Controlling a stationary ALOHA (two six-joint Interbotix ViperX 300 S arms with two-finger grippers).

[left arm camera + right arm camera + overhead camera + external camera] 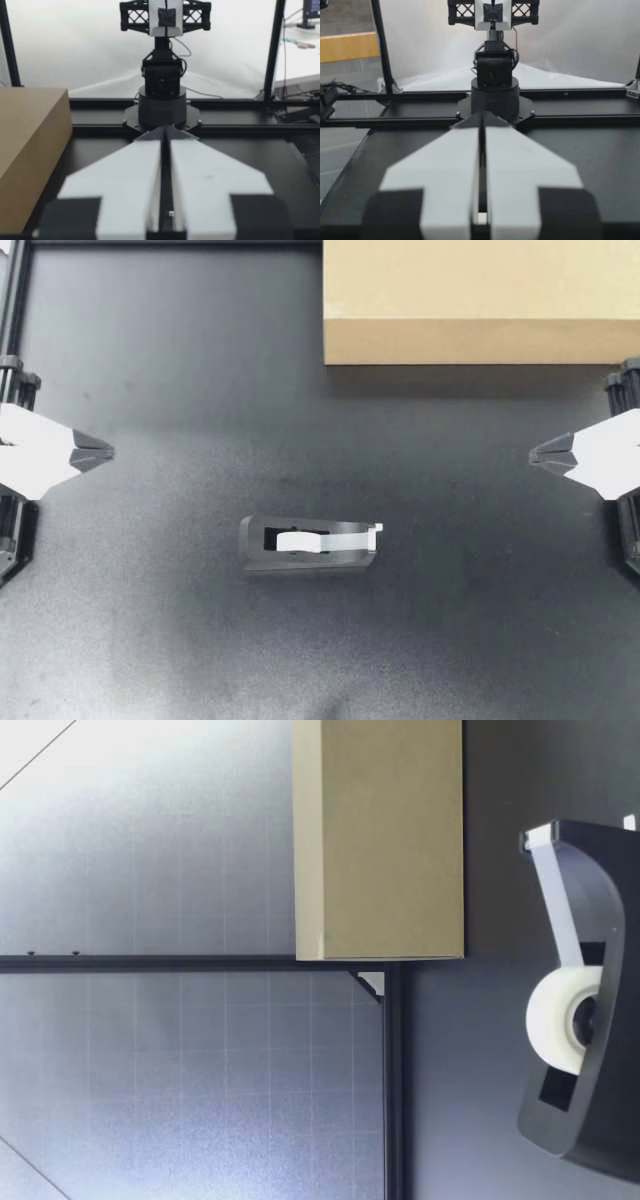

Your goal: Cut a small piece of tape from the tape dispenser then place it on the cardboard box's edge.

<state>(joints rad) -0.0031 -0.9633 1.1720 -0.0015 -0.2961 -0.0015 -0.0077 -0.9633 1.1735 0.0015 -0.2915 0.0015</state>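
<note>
The black plastic tape dispenser [310, 545] lies mid-table, apart from the tan cardboard box [480, 300]. The left gripper [100, 452] and right gripper [540, 453], closed empty, must be opened before the white tab [378, 528] is pinched.

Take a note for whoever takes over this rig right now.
Left gripper: shut, empty, off to its side.
Right gripper: the same, opposite.
Black tape dispenser with white roll: between them, cutter end toward my right arm.
Tan cardboard box: beyond the dispenser, on my right arm's side.
Done: nothing.
Left: pull and cut a short piece, stick it on the box's edge.
</note>
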